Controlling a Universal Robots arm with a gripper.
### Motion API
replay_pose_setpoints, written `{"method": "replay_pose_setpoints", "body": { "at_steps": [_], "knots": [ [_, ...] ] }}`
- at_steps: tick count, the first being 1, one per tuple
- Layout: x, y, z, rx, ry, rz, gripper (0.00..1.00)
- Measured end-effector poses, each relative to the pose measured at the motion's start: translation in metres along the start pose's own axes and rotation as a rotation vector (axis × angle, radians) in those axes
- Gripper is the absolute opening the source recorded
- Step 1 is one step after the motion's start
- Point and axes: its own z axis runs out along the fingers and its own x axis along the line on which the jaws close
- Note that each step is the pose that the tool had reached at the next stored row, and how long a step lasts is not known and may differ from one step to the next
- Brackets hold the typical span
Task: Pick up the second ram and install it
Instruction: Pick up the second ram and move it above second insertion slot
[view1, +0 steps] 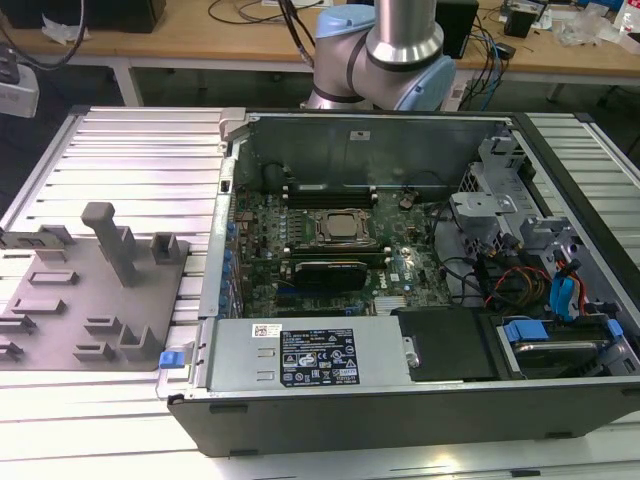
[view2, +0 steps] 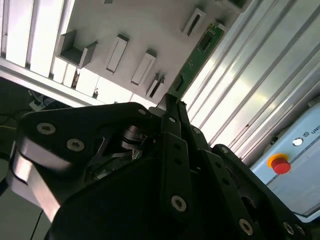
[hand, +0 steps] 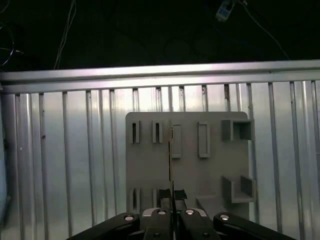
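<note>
Second ram (view2: 200, 52) sits edge-on in my gripper (hand: 173, 196), which is clamped on it over the grey fixture plate (hand: 210, 170); can't tell if it's clear of the blocks, so I'd lift straight and slow, no twist in the grip.

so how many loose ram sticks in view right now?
1. The second ram is clamped in the hand, seen against the grey fixture plate in both wrist views. Sticks seated on the motherboard may be hidden; the exterior view doesn't settle that.
</note>
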Motion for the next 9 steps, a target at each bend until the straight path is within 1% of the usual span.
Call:
{"method": "replay_pose_setpoints", "body": {
  "at_steps": [2,3,4,8,9],
  "knots": [
    [-0.0006,0.0002,-0.0050,0.0000,0.0002,0.000,0.13],
    [-0.0013,0.0005,-0.0097,0.0001,0.0002,0.000,0.13],
    [-0.0017,0.0006,-0.0121,0.0000,0.0004,0.000,0.13],
    [-0.0028,0.0009,-0.0184,0.0001,0.0009,0.000,0.13],
    [-0.0033,0.0011,-0.0213,0.0001,0.0011,0.000,0.13]
  ]
}}
